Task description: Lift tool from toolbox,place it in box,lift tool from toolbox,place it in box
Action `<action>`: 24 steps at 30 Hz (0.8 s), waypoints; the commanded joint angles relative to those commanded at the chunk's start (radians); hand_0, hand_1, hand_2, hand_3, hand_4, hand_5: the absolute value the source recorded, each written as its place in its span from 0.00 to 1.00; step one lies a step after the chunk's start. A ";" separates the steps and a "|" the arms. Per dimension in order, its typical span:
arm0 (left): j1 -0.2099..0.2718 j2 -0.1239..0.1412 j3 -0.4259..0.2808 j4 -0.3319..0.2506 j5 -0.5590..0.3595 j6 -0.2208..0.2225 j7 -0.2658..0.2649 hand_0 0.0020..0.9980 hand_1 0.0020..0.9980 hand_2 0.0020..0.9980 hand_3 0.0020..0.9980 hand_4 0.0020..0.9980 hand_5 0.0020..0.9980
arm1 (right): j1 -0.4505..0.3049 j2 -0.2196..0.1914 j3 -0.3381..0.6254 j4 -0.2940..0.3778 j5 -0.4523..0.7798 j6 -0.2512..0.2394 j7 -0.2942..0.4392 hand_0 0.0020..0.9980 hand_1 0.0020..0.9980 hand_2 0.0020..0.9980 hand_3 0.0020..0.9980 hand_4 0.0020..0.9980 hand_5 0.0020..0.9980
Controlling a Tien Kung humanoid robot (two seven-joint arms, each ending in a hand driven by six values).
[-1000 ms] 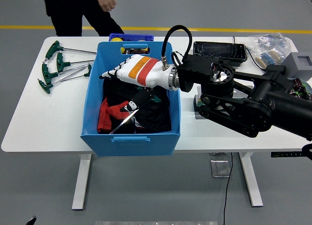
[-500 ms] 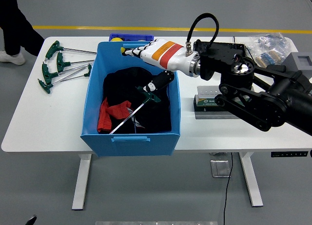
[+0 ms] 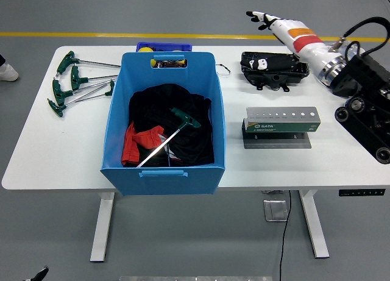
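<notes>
Reaching over the far right corner of the white table [image 3: 55, 153], the right hand [image 3: 271, 20] hangs above the floor beyond the black tool case [image 3: 272, 68], its fingers spread and empty. The left arm is out of view. One green-handled T-wrench [image 3: 171, 132] lies inside the blue box [image 3: 163, 169], its handle up on a heap of black cloth [image 3: 186, 107], its shaft slanting down toward the box's near wall beside a red cloth [image 3: 139, 142]. Five more green-handled wrenches [image 3: 74, 81] lie on the table just left of the box. A grey tool holder [image 3: 281, 120] stands right of the box, well apart from it. A shoe shows at the left edge.
</notes>
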 joint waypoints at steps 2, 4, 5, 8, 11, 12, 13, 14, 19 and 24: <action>0.001 0.000 0.001 -0.001 0.002 -0.006 0.002 0.67 0.61 0.66 0.65 0.70 0.57 | -0.043 -0.014 0.045 0.010 0.068 0.006 0.021 0.81 0.79 0.87 0.92 0.96 0.61; 0.002 -0.001 0.004 -0.001 0.001 -0.011 0.003 0.68 0.62 0.67 0.66 0.70 0.57 | -0.084 -0.031 0.080 0.028 0.135 0.017 0.043 0.81 0.79 0.86 0.90 0.98 0.63; 0.003 -0.002 0.006 -0.002 -0.001 -0.014 0.003 0.68 0.62 0.67 0.66 0.70 0.57 | -0.109 -0.038 0.101 0.039 0.167 0.023 0.053 0.81 0.79 0.86 0.90 0.98 0.63; 0.004 -0.005 0.010 -0.002 -0.007 -0.019 0.004 0.68 0.62 0.67 0.66 0.70 0.57 | -0.176 -0.049 0.151 0.071 0.258 0.038 0.073 0.81 0.79 0.86 0.90 0.98 0.63; 0.006 -0.006 0.014 -0.003 -0.012 -0.023 0.004 0.68 0.64 0.69 0.66 0.69 0.57 | -0.250 -0.053 0.201 0.107 0.360 0.057 0.087 0.81 0.79 0.85 0.89 1.00 0.71; 0.007 -0.008 0.015 -0.002 -0.013 -0.024 0.004 0.68 0.64 0.69 0.66 0.69 0.57 | -0.280 -0.054 0.223 0.128 0.394 0.064 0.092 0.81 0.79 0.85 0.89 1.00 0.71; 0.008 -0.008 0.015 -0.002 -0.013 -0.025 0.005 0.68 0.64 0.69 0.66 0.69 0.57 | -0.307 -0.054 0.242 0.145 0.426 0.070 0.094 0.81 0.79 0.85 0.89 1.00 0.71; 0.008 -0.009 0.015 -0.002 -0.012 -0.026 0.005 0.68 0.64 0.69 0.66 0.69 0.57 | -0.336 -0.054 0.261 0.163 0.460 0.078 0.096 0.81 0.79 0.85 0.89 1.00 0.71; 0.011 -0.012 0.017 -0.001 -0.019 -0.029 0.002 0.68 0.65 0.69 0.66 0.69 0.57 | -0.489 -0.041 0.354 0.250 0.568 0.119 0.090 0.82 0.78 0.85 0.89 1.00 0.80; 0.010 -0.016 0.016 -0.001 -0.020 -0.035 0.001 0.68 0.66 0.71 0.67 0.70 0.58 | -0.647 -0.002 0.450 0.327 0.584 0.139 0.082 0.81 0.79 0.85 0.89 1.00 0.85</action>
